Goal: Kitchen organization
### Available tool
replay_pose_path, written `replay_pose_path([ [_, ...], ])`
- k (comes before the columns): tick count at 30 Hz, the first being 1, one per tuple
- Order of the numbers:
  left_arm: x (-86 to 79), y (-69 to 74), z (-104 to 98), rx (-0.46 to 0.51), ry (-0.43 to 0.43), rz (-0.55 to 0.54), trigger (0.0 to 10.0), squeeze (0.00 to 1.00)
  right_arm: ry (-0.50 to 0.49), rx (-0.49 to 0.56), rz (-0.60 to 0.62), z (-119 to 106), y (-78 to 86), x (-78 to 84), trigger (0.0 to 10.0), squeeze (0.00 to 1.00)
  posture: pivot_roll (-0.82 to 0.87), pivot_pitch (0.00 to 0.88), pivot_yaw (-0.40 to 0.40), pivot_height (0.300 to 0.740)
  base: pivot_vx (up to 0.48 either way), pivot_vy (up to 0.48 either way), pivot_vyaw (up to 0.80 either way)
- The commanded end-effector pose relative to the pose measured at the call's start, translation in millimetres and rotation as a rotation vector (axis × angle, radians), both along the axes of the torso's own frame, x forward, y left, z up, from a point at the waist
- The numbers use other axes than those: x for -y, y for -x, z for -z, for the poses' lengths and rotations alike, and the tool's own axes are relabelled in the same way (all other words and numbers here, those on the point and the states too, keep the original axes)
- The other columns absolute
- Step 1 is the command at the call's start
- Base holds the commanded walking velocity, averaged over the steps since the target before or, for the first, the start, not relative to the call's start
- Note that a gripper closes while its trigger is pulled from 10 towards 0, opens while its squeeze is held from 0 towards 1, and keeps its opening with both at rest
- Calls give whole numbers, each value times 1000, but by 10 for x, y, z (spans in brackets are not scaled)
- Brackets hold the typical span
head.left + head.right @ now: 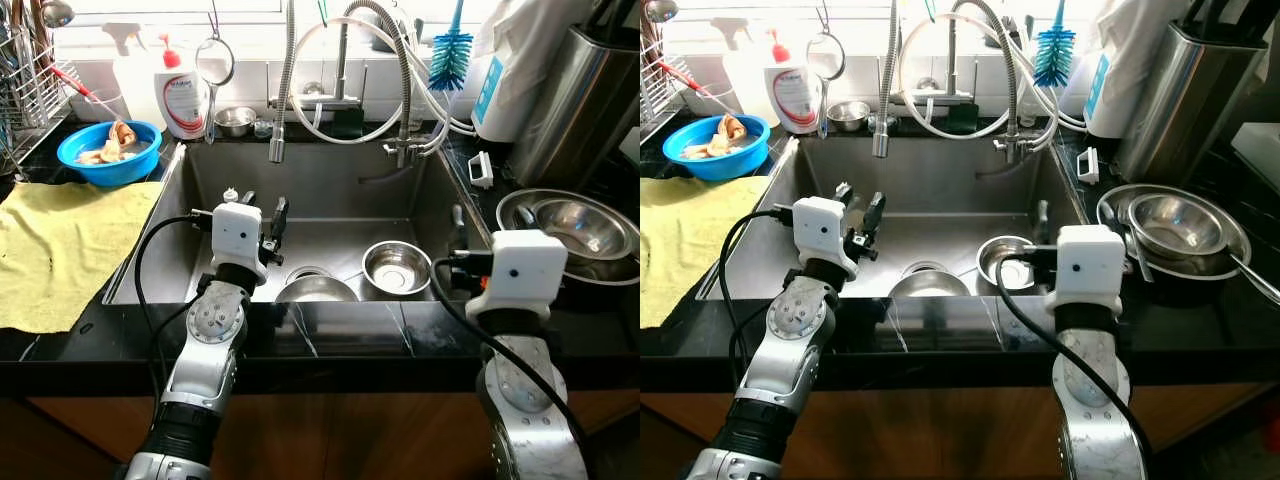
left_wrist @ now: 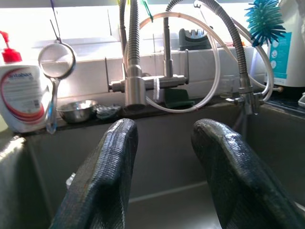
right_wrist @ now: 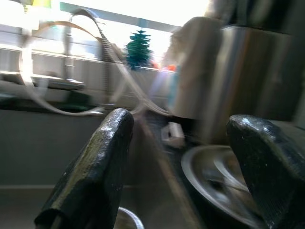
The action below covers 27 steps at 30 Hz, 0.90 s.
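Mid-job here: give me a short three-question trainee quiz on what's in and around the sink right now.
1. True or false: both grippers are open, holding nothing.
2. Multiple choice: the small steel bowl in the sink is A) upright, B) upside down, C) on the counter.
3. Fill in: the blue bowl sits behind the ____ cloth.

Key: 1 true: left gripper and right gripper have their fingers spread, empty. 2 A. 3 yellow.
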<state>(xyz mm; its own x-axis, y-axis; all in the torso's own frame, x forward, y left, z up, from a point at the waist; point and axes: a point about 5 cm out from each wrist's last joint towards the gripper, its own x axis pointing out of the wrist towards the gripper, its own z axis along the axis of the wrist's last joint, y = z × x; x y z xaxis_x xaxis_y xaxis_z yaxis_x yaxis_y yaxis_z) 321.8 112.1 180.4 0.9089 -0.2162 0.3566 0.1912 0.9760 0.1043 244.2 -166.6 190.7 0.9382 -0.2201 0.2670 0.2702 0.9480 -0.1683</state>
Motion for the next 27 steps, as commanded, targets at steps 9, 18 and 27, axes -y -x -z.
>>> replay_pose_path([
  [9,3,12,23,-4,-2,3,10000,0,-49,-49,96,135,98,182,10000,0,-166,0,-2,740,0,0,-74],
  [18,8,18,27,-4,-2,7,10000,0,-216,-85,232,266,162,471,10000,1000,-162,0,-2,740,0,0,0],
  [27,23,18,24,-3,-5,18,10000,0,-234,-78,240,257,158,488,10000,1000,-161,0,7,740,0,0,0],
])
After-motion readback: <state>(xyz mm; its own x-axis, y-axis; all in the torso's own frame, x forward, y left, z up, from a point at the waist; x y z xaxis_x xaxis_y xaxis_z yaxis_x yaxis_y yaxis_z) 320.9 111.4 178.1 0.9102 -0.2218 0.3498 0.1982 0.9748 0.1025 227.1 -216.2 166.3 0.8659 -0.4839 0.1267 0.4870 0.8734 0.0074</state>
